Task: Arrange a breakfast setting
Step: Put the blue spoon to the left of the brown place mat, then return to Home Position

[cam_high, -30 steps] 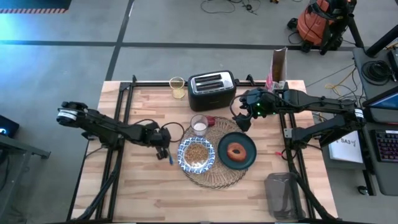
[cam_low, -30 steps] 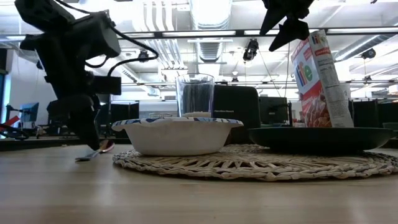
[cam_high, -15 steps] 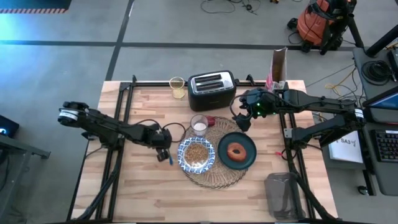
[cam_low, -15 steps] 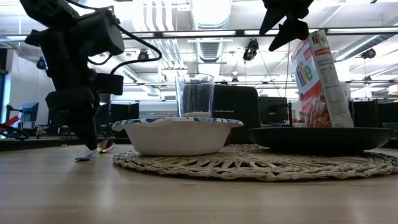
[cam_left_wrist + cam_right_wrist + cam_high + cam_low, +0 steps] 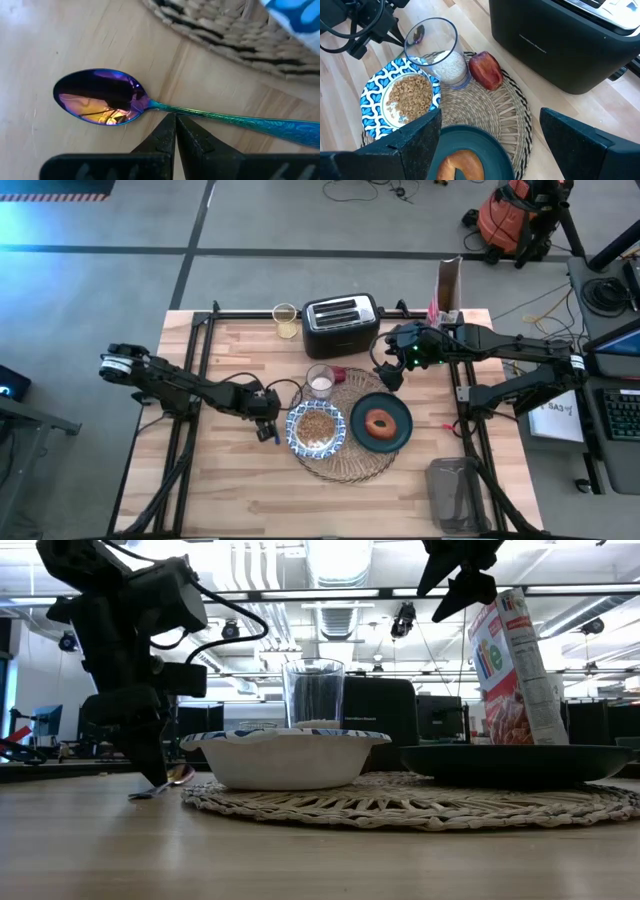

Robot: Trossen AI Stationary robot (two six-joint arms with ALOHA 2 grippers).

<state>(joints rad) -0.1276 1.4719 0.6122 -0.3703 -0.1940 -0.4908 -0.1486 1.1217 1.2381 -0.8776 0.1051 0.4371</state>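
Wooden table point(image 5: 220, 490) under both arms carries the setting: on the woven placemat point(image 5: 362, 465) sit the patterned bowl point(image 5: 316, 430) of cereal, the teal plate point(image 5: 381, 423) with its ring pastry point(image 5: 379, 422), and the glass point(image 5: 320, 381) on the far side. Left of the mat lies a spoon point(image 5: 165, 105). Placing that spoon looks like the step in hand; the left gripper point(image 5: 175, 131), pinched shut with nothing between its tips, sits right against the handle, so next it likely nudges the spoon toward the bowl. Over by the toaster point(image 5: 341, 324), the right gripper point(image 5: 389, 370) waits spread wide

We see a wooden desk point(image 5: 220, 480) bearing a woven placemat point(image 5: 345, 465), black toaster point(image 5: 340, 325), spoon point(image 5: 150, 102) and cereal box point(image 5: 448, 285).
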